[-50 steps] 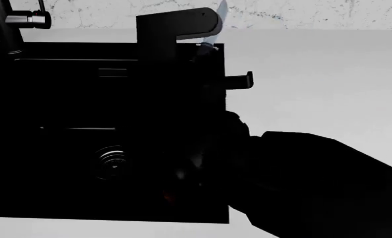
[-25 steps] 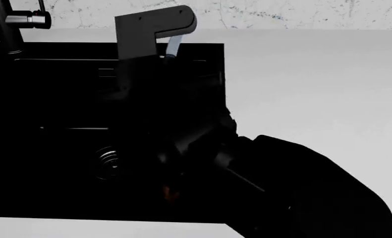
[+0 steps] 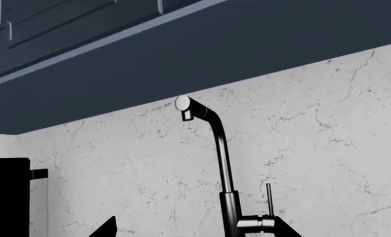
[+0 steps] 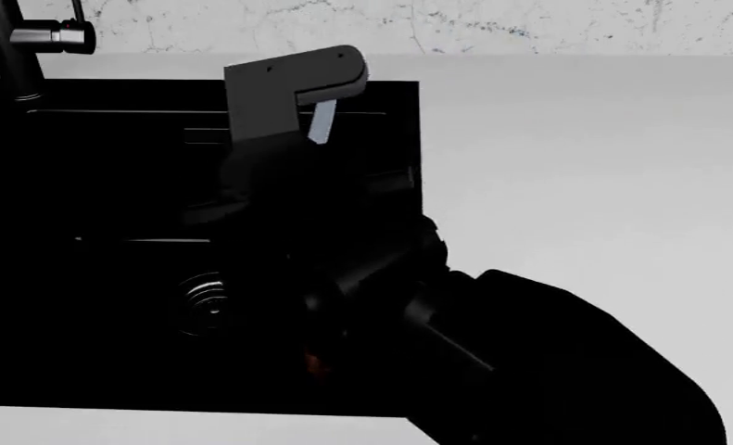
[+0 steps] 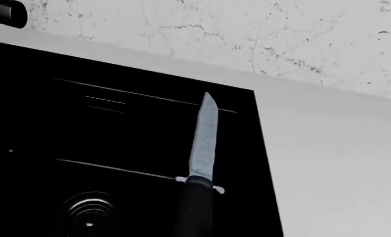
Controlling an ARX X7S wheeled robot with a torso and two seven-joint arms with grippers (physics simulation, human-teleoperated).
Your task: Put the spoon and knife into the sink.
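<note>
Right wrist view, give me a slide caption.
Knife held blade-forward over the black sink, near its right rim, drain below.

White counter (image 4: 588, 148) extends beside and beyond the gripper. Marbled white backsplash (image 3: 314, 148) rises behind it. Dark blue cabinets (image 3: 83, 19) hang above, and a black block (image 3: 4, 197) stands against the wall.

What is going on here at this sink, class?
The robot's right arm is holding a short knife with a black handle and pointed silver-grey blade above the large black rectangular sink, blade pointing toward the back wall. Whether the jaws are clamped on the handle is out of view. A small reddish-brown spot, possibly the spoon, shows near the basin's front. The left wrist camera faces the dark faucet.
</note>
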